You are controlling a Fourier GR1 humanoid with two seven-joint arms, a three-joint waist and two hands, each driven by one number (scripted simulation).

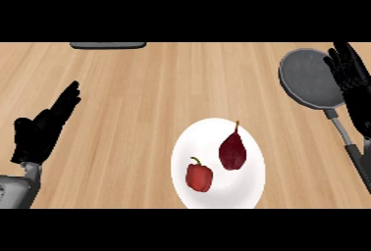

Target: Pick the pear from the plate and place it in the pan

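A dark red pear [232, 151] with a thin stem lies on the right half of a white plate [206, 130] near the counter's front. Next to it on the plate sits a red bell pepper [199, 177]. The grey pan [310, 78] rests at the far right, its handle [346, 143] running toward the front edge. My right hand [354, 83] is open above the pan's right side and handle, fingers straight, holding nothing. My left hand [42, 128] is open at the left edge, fingers up, resting well away from the plate.
The wooden counter [138, 108] fills the view. A dark grey flat object [109, 45] lies at the far edge, upper left. Bare wood lies between the plate and the pan.
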